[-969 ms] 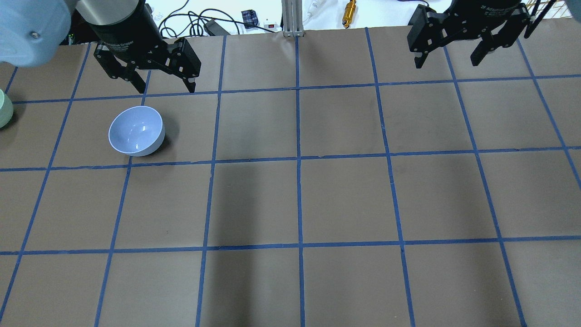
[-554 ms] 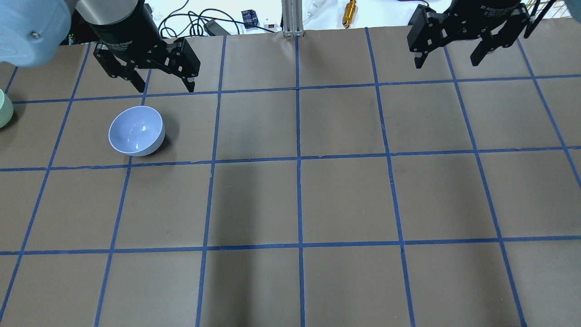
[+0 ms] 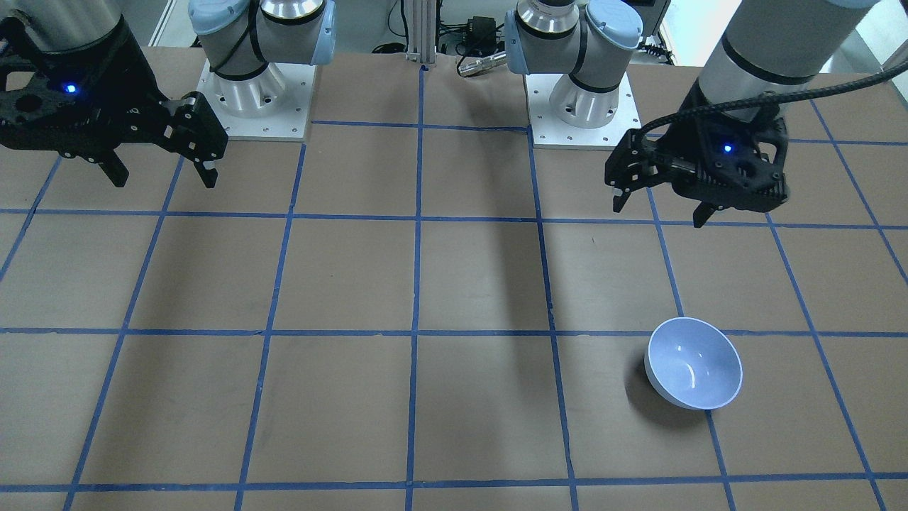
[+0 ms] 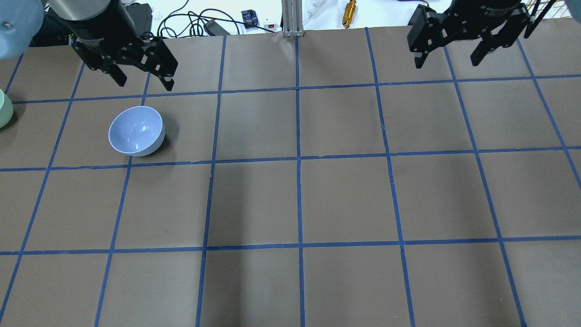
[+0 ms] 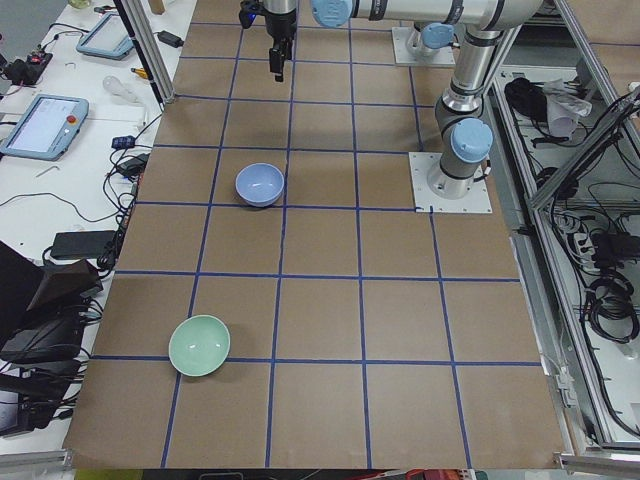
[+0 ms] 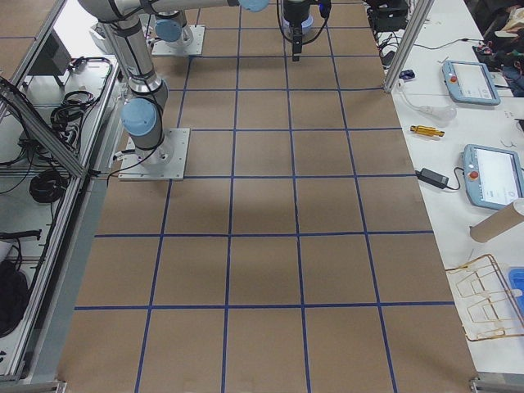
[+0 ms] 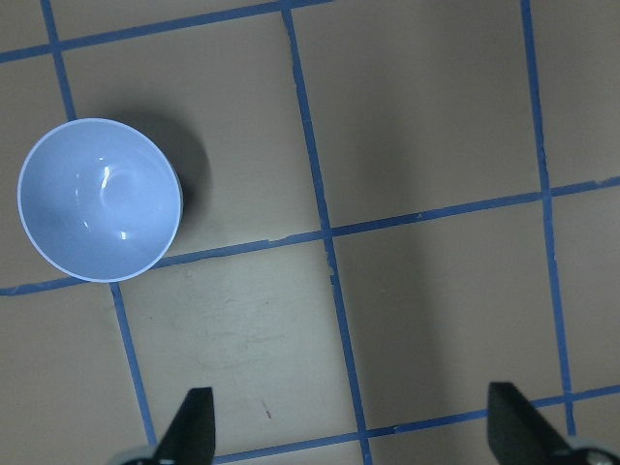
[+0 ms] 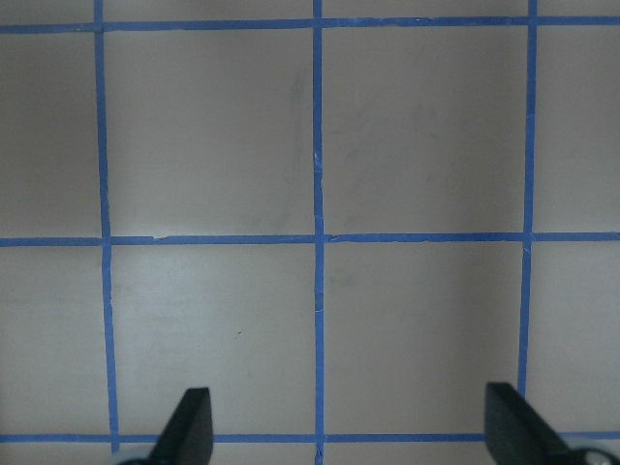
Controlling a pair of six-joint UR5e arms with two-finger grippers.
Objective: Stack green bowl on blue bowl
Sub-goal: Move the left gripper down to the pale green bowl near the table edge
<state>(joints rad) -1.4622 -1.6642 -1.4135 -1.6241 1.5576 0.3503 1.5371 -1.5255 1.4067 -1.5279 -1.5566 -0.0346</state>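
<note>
The blue bowl (image 4: 136,131) stands upright on the brown gridded table; it also shows in the front view (image 3: 694,363), the left side view (image 5: 260,184) and the left wrist view (image 7: 100,199). The green bowl (image 4: 2,110) is cut off by the overhead view's left edge and shows whole in the left side view (image 5: 200,345), a couple of grid squares from the blue bowl. My left gripper (image 4: 145,85) hangs open and empty above the table beside the blue bowl, also in the front view (image 3: 658,213). My right gripper (image 4: 446,63) is open and empty, far from both bowls (image 3: 164,181).
An aluminium post (image 4: 290,18), cables and a brass cylinder (image 4: 349,13) lie past the table's top edge in the overhead view. The two arm bases (image 3: 259,99) (image 3: 582,106) stand on white plates. A bench with tablets (image 5: 40,125) runs along one side of the table, opposite the arm bases.
My left gripper has moved left in the overhead view, still open. The bowls and my right arm have not moved.
</note>
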